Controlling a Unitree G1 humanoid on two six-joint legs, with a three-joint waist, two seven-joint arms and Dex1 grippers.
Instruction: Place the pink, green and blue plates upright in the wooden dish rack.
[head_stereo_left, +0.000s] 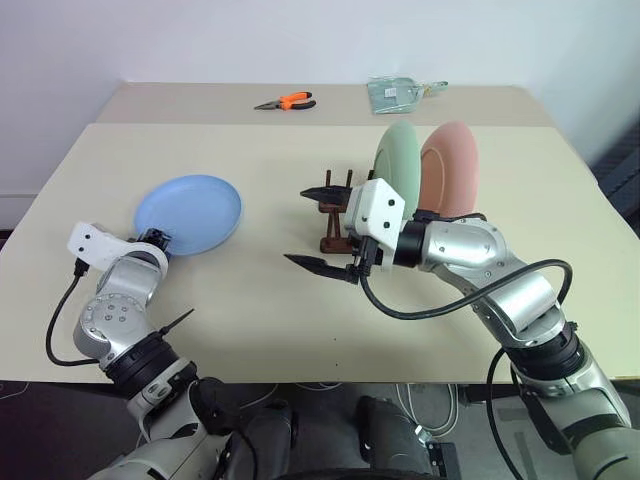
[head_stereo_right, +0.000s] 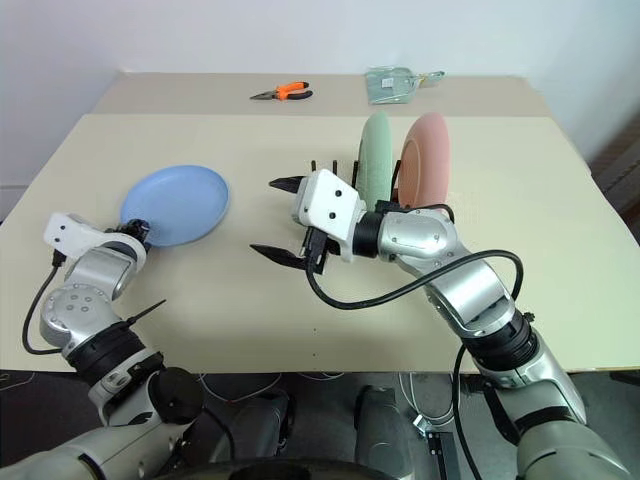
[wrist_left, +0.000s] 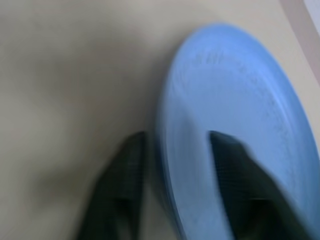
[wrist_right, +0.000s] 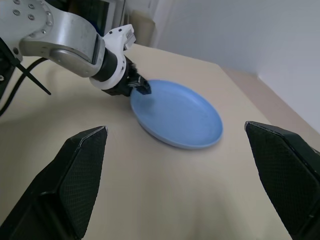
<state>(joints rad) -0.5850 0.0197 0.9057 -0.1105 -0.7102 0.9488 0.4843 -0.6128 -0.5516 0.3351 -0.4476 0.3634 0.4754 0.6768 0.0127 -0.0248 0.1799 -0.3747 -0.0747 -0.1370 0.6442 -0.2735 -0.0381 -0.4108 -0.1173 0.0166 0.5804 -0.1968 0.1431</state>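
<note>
The blue plate is straddled at its near rim by the left claw, one finger above it and one below, and lies on the desk. The right claw is held spread wide and empty, just in front of the wooden dish rack, where the green plate and pink plate are seen upright

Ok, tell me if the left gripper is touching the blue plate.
Touching. In the left wrist view the left gripper straddles the rim of the blue plate, one finger lying on its top face. The right wrist view shows the fingertips at the rim too.
</note>
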